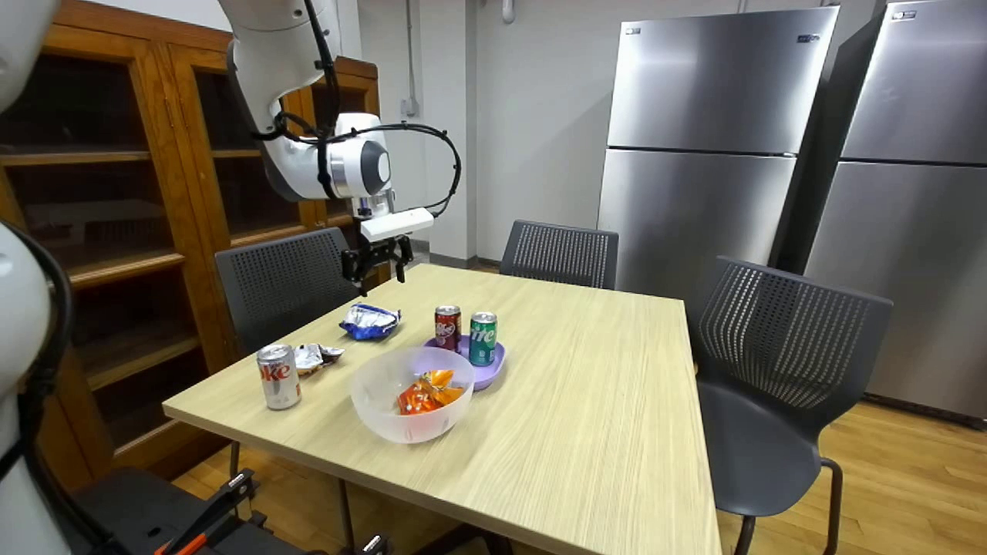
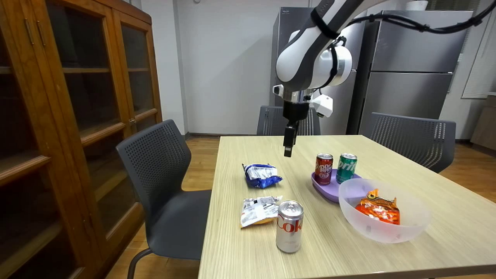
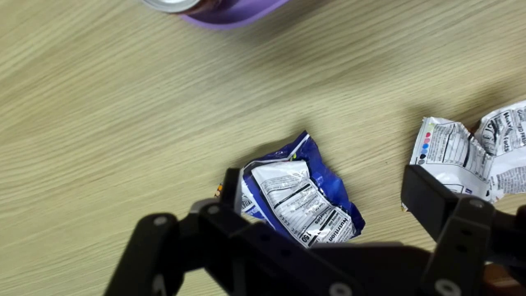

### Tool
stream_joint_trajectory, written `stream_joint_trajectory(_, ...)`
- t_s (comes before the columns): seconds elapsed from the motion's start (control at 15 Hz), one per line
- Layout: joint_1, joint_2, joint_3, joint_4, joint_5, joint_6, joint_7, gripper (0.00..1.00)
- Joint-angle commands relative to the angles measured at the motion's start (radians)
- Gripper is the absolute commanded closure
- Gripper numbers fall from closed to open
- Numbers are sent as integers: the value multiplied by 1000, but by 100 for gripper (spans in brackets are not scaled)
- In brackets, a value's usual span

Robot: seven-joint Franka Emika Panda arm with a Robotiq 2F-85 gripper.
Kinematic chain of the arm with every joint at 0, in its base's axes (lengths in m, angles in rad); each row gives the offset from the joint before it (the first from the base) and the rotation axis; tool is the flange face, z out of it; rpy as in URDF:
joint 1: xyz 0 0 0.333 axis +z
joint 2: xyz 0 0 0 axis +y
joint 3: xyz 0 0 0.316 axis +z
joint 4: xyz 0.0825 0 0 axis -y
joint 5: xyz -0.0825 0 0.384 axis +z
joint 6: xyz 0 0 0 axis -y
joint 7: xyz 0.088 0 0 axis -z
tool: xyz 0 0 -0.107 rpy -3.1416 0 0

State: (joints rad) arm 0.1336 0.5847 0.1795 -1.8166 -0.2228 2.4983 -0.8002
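Blue snack bag [image 3: 304, 193], crumpled, label side up, lying on table [image 3: 123, 102].

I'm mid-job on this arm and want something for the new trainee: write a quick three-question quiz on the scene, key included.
1. Multiple choice: how does the claw stand?
A) Shut and empty
B) Open and empty
C) Shut on something

2. True or false: both the green can and the dark red can stand on the purple tray.

3. Short answer: which object on the table is nearest to the claw?

Key:
1. B.
2. True.
3. The blue bag, lying lower than the claw and apart from it.
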Motion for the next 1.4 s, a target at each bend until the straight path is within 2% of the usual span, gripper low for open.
stream_joint_trajectory(0.0, 8, 90, 24, 131, -32, -52, -73, 0)
stream_joint_trajectory(0.6, 54, 248, 34, 318, -64, -100, -257, 0)
stream_joint_trajectory(1.33, 101, 410, 28, 525, -57, -148, -354, 0)
